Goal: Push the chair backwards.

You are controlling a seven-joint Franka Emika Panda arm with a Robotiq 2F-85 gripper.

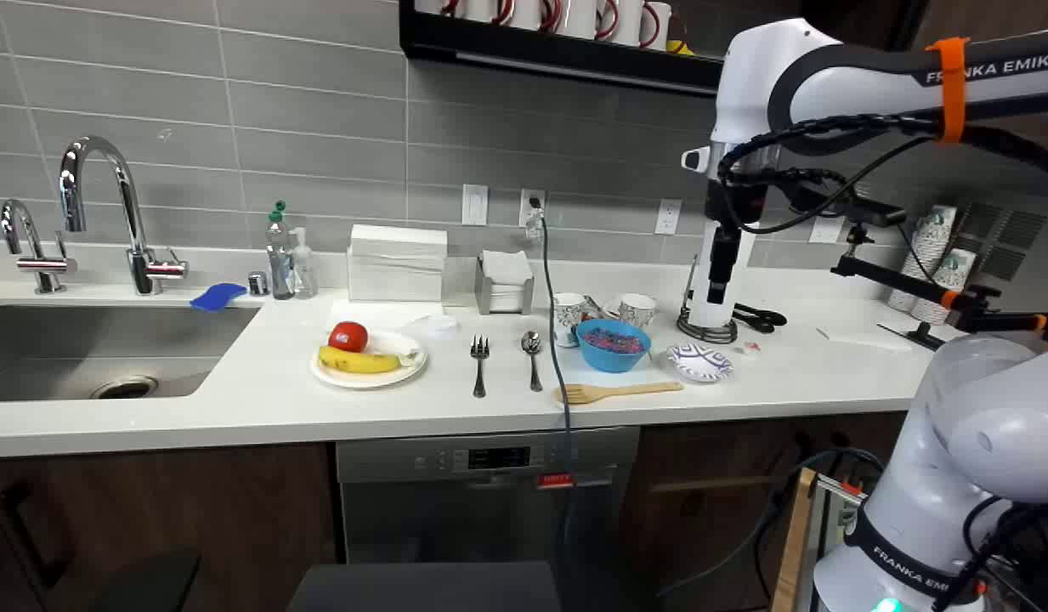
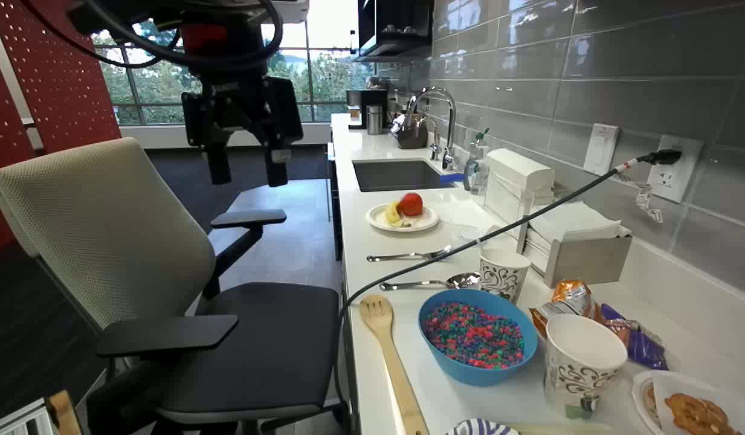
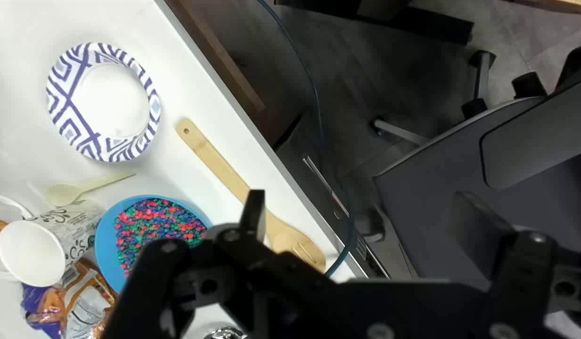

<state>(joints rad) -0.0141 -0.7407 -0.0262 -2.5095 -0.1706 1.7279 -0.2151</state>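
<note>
The chair is an office chair with a light grey mesh back (image 2: 112,229), dark armrests and a dark grey seat (image 2: 257,344). Its seat faces the counter, close to the counter front. In an exterior view only the dark seat edge (image 1: 426,588) shows at the bottom; the wrist view shows the seat (image 3: 427,197) and part of an armrest (image 3: 540,136). My gripper (image 2: 248,172) is open with nothing between its fingers. It hangs in the air above counter height, apart from the chair. It also shows in an exterior view (image 1: 717,285) and in the wrist view (image 3: 363,207).
The white counter (image 1: 260,399) holds a blue bowl of beads (image 2: 475,338), a wooden spatula (image 2: 387,344), paper cups, cutlery and a fruit plate (image 2: 402,226). A dark cable (image 2: 372,284) hangs from the wall socket over the counter edge. A dishwasher (image 1: 481,501) is below.
</note>
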